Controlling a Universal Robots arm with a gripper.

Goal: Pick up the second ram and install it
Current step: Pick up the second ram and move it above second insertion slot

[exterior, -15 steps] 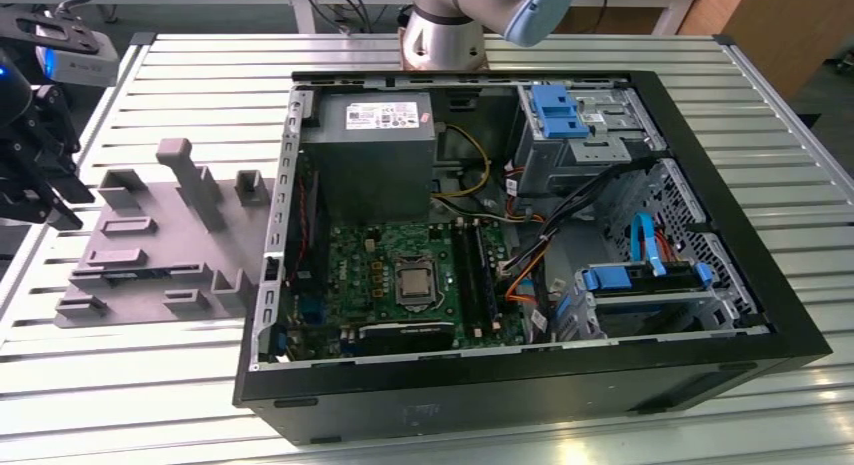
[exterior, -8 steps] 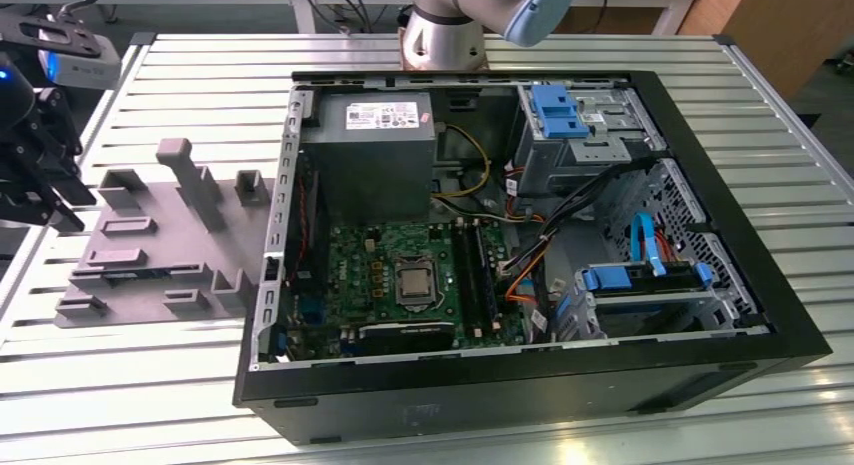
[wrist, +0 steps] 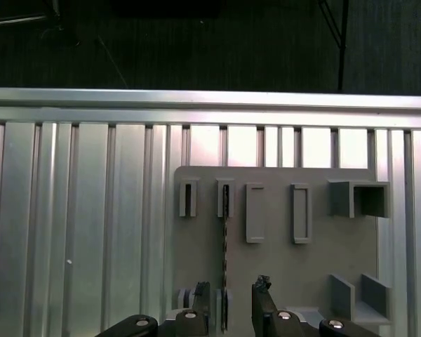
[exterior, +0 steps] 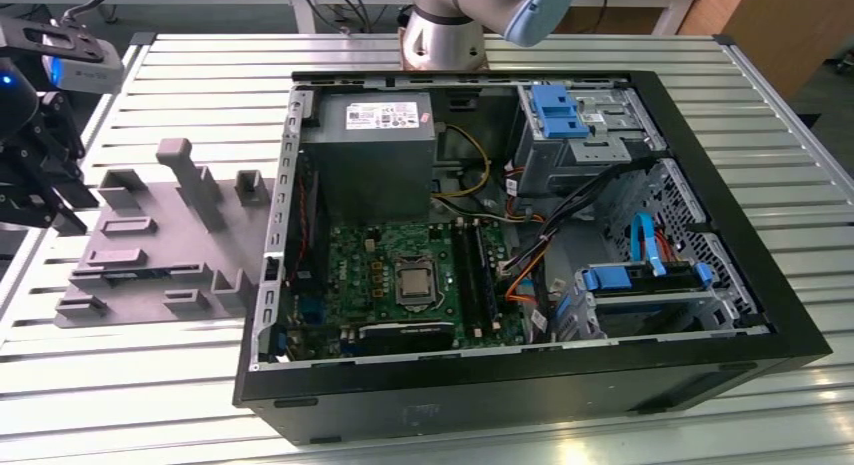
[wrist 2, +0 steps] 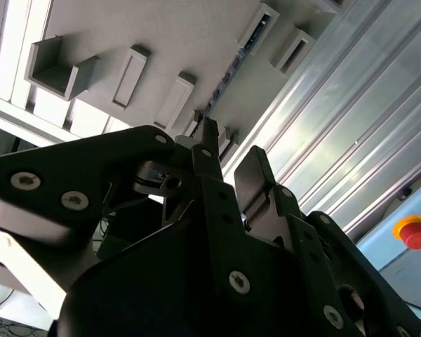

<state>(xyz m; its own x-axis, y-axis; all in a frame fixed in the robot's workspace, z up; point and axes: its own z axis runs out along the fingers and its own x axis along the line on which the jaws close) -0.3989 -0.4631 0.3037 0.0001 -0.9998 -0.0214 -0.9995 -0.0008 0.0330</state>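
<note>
One gripper [wrist: 231, 298] is being held at the exterior view's left over the grey holder [exterior: 160, 250], its fingers [wrist: 264, 302] spread apart, well above the second ram [wrist: 224, 239] standing edge-on in its slot. Picking is judged underway; squarely centred lowering is being called for. The computer case [exterior: 534, 363] is lying rightward.

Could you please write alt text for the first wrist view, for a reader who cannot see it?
The open pincer hangs over a grey slotted holder, its two fingers well above the second ram, which stands on edge in one slot. The holder lies on a ribbed metal table.
</note>
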